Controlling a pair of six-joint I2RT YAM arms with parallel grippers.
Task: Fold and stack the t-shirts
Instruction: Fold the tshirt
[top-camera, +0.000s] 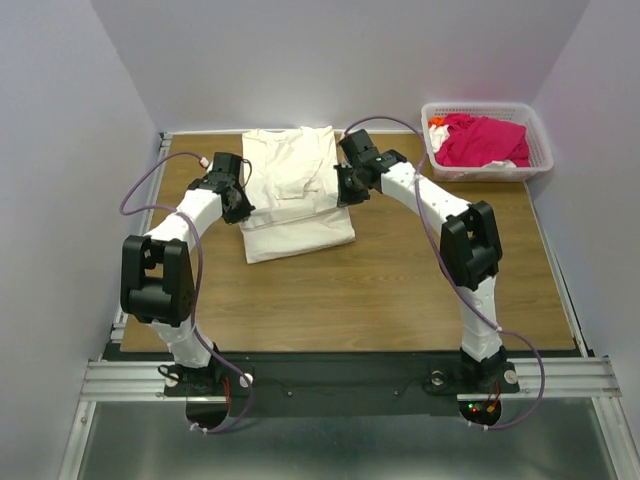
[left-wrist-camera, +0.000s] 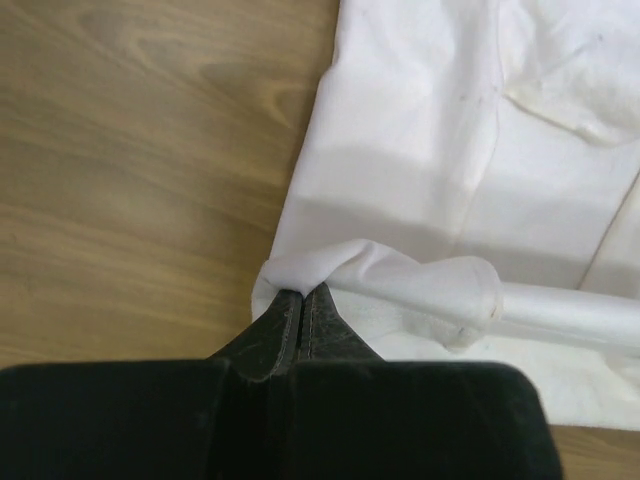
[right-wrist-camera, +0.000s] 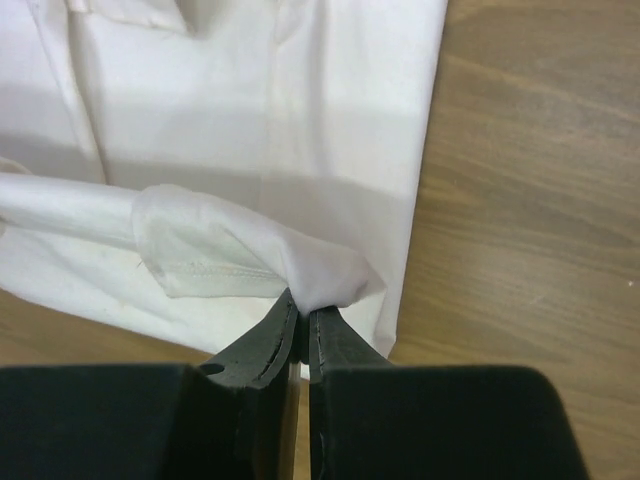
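While the off-white t-shirt (top-camera: 297, 195) lies partly folded on the wooden table (top-camera: 380, 300), both arms pinch it from the sides. The left end effector (left-wrist-camera: 302, 298) is squeezed tight on the shirt's left edge, and a small bunch of cloth puffs up right at its tips. The rest of the shirt spreads out ahead of it and to its right, with bare wood on its left. The right end effector (right-wrist-camera: 303, 312) is squeezed tight on the shirt's right edge, with a hemmed fold of cloth lifted at its tips. The shirt lies ahead of it and to its left, with bare wood on its right. The pink t-shirt (top-camera: 482, 140) sits crumpled in a white plastic basket (top-camera: 541, 152), well off to the right of the right end effector, at the far corner of the table.
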